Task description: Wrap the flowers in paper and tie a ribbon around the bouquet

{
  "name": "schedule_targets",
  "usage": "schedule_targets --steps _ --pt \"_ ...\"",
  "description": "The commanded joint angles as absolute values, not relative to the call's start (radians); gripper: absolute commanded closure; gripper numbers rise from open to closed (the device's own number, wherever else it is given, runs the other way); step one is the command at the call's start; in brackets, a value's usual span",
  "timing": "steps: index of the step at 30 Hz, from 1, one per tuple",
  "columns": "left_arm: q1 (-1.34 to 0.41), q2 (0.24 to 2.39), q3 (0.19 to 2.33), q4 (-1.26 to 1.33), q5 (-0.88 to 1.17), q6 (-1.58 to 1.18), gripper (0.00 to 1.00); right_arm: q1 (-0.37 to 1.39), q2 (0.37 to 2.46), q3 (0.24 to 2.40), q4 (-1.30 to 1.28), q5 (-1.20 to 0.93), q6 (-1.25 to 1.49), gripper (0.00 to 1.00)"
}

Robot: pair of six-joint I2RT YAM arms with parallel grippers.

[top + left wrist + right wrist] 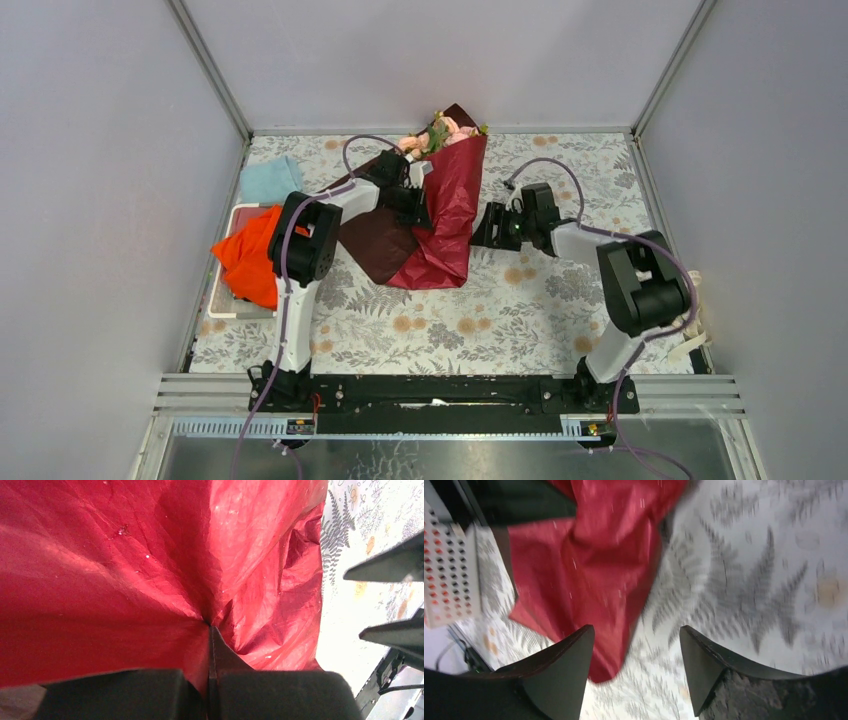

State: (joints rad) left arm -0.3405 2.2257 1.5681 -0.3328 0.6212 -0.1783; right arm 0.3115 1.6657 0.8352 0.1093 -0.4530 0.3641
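The dark red paper (pixel 450 215) lies folded around the flowers (pixel 438 135), forming the bouquet, with pink roses and green leaves showing at its far end. My left gripper (pixel 418 208) is shut on a fold of the paper (pixel 150 570), and the jaws (pixel 210 630) meet with the sheet pinched between them. My right gripper (pixel 490 228) is open just to the right of the paper, low over the tablecloth. In the right wrist view the paper's lower corner (pixel 589 575) lies ahead and left of my open right gripper (pixel 636 645), with nothing between the fingers. The ribbon is at the right edge of the table, partly hidden by my right arm.
A bright orange cloth (pixel 250 255) lies on a white perforated tray (pixel 225 305) at the left edge, and a light blue cloth (pixel 270 178) sits behind it. Walls enclose the flower-printed tablecloth (pixel 520 310) on three sides. The right gripper's fingers (pixel 390 565) show in the left wrist view.
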Motion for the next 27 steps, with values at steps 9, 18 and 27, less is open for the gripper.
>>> schedule_targets --steps 9,18,27 --pt "-0.331 2.200 1.492 -0.322 0.616 -0.199 1.00 0.299 2.012 1.007 0.438 -0.657 0.657 0.59" --pt "-0.342 2.143 1.364 -0.310 0.690 -0.236 1.00 0.266 1.797 0.776 0.319 -0.562 0.555 1.00" --pt "-0.430 2.022 1.168 -0.289 0.695 -0.211 1.00 0.267 1.524 0.559 0.142 -0.439 0.470 0.94"
